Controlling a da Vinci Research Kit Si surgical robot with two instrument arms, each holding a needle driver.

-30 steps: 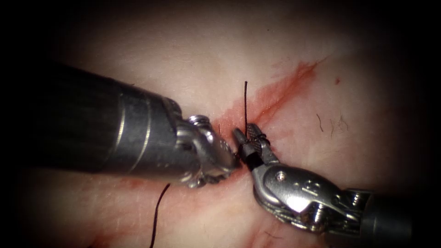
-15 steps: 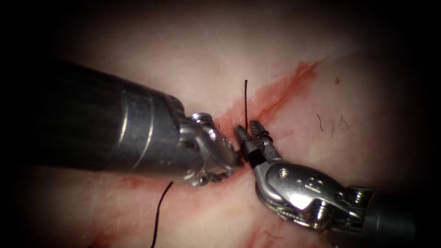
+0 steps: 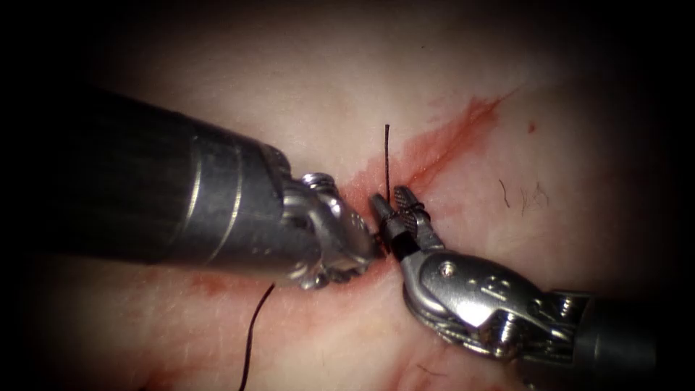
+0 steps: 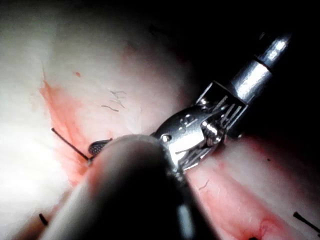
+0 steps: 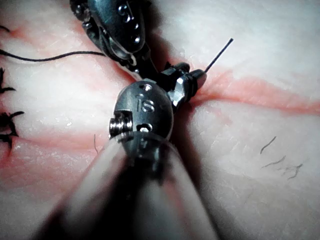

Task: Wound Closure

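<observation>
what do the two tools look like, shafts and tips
Both have dark round shafts ending in shiny silver metal wrists. The left tool has pale rings around its shaft end and a rounded, ridged wrist. The right tool has short serrated jaws, a screw in its clevis and stamped digits on the housing.

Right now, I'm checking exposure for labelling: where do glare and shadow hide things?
Endoscope view: dark rim, glare on the right tool, shadow under the left tool. Left wrist view: tissue strongly lit, background black. Right wrist view: evenly lit; thread end stands clear at the right tool's tip; grips unclear.
</observation>
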